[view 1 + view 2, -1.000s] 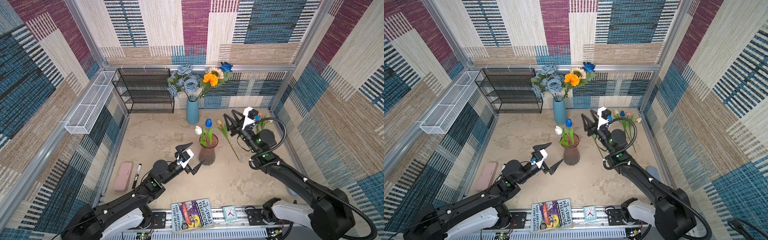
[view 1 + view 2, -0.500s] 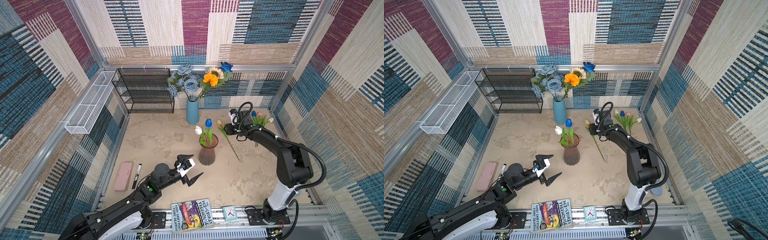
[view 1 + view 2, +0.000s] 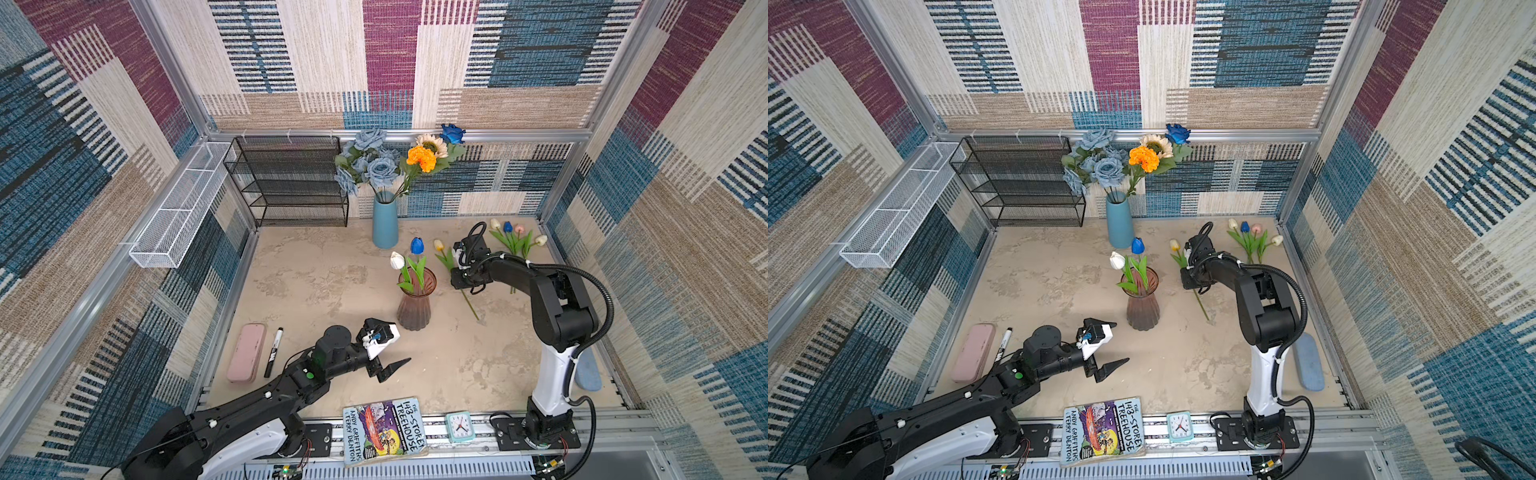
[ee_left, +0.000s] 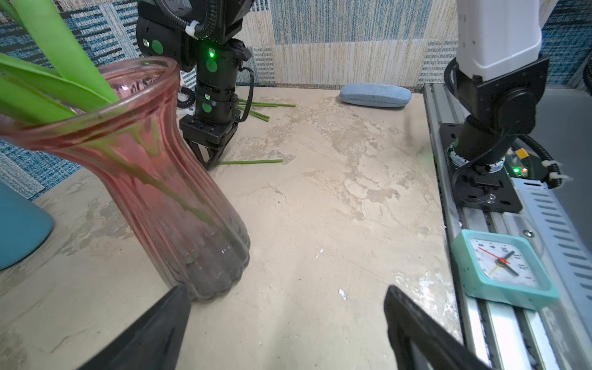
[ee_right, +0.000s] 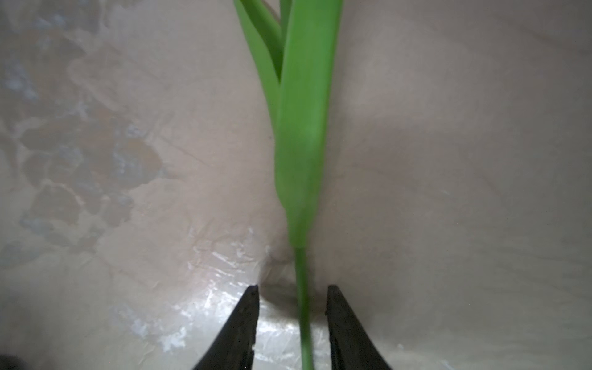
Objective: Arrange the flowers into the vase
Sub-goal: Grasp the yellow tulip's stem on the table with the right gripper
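Observation:
A pink ribbed glass vase stands mid-table and holds a white and a blue tulip. A yellow tulip lies on the table to its right. My right gripper points down over its stem. The jaws stand either side of the stem with small gaps, so it is open. My left gripper hovers wide open and empty in front of the vase's foot. Several more tulips lie at the back right.
A blue vase with roses, a marigold and a sunflower stands at the back, beside a black mesh shelf. A pink case and marker lie front left, a blue case front right, a book and clock on the front rail.
My right arm has swung down onto the yellow tulip's stem and its jaws have narrowed around it. My left gripper has drawn back from the vase toward the front.

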Tool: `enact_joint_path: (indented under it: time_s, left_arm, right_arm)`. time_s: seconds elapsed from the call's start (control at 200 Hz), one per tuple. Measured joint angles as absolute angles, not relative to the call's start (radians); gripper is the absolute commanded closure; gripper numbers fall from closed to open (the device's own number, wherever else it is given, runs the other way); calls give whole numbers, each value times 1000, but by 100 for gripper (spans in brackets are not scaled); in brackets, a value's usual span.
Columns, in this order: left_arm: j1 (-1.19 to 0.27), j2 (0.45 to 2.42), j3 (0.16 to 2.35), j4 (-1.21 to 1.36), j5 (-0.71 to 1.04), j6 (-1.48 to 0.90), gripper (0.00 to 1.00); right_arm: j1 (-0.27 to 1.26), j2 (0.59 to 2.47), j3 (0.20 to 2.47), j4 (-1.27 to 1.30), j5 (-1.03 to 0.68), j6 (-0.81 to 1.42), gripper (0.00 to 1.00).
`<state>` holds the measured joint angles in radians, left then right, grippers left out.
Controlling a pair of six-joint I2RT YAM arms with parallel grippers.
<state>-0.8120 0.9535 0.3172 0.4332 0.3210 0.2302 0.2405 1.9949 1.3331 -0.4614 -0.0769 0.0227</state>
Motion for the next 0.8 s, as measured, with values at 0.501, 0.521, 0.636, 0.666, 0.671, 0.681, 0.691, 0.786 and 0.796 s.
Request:
enact_joint_path:
  time_s: [0.501,0.521,0.636,0.666,0.671,0.681,0.691,0.786,0.796]
  left_arm:
    - [-813,935,304,439,320,230,3]
    - [-813,935,304,439,320,230,3]
    - [-813,935,302,446,317,230,3]
    - [-813,934,302,451,317,230,3]
    - [-813,934,302,452,317,230,3]
    - [-813,934,302,454,317,230,3]
    - [-813,933,302,456,316,230,3]
    - [-813,928,301,473,313,230,3]
    - [-813,928,301,474,313,230,3]
  right_arm:
    - [231,2031,1323,-330,-11,52,86]
    - [229,2030,1321,-327,-13,54,87]
    - [223,2027,1311,-308,-32,65,92]
    - [221,2023,1307,-303,-36,67,93]
    - [221,2023,1306,-303,-36,67,93]
    - [221,2022,1305,-302,-39,67,94]
    - [220,2021,1304,-301,-41,67,94]
    - [212,2008,1287,-290,-53,75,96]
    - [211,2006,1285,-290,-53,75,97]
